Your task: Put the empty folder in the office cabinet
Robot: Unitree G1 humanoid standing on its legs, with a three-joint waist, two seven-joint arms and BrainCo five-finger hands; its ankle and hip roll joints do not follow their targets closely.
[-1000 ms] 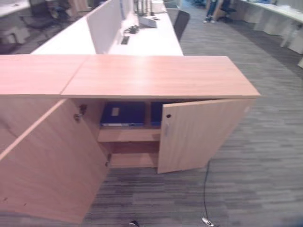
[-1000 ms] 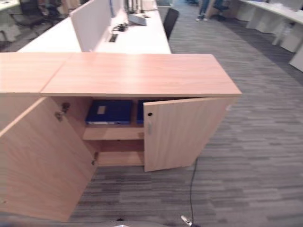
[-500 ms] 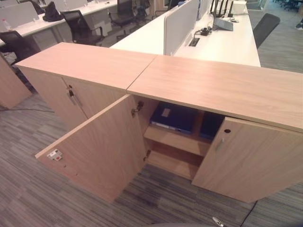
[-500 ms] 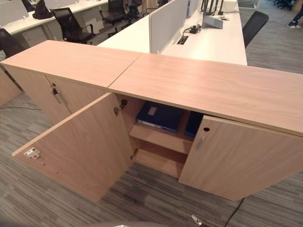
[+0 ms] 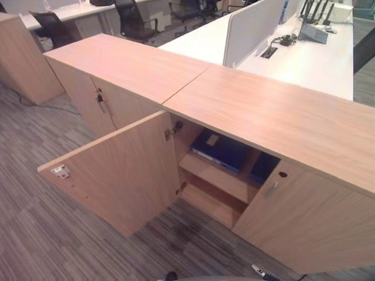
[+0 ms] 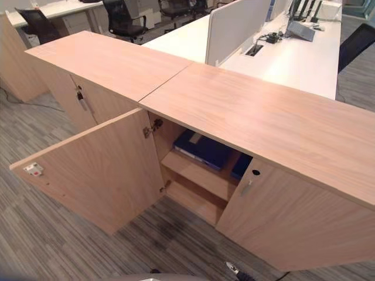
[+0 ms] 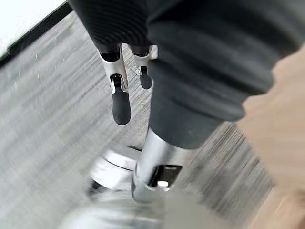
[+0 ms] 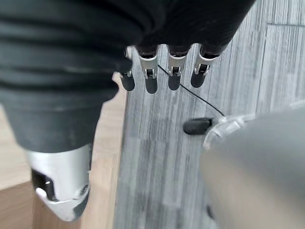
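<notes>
Folder in cabinet, both hands empty and hanging open.

Cabinet [image 5: 275, 111] has left door [image 5: 117, 170] swung wide, right door [image 5: 310, 216] ajar. Blue folder [image 5: 220, 149] lies flat on the upper shelf [image 5: 214, 175], under the top; a second blue folder [image 5: 263, 167] sits just beside it on the right, partly behind the right door. Can't tell which is the empty one. Lower compartment bare. Left hand [image 7: 121, 90]: fingers straight, holding nothing, over grey carpet [image 5: 35, 234]. Right hand [image 8: 162, 71]: fingers straight in a row, nothing in them, carpet past them, wood panel beside. White desks [image 5: 304, 52] with a divider [image 5: 252, 26] behind the cabinet; black chairs [image 5: 135, 20] further back.
</notes>
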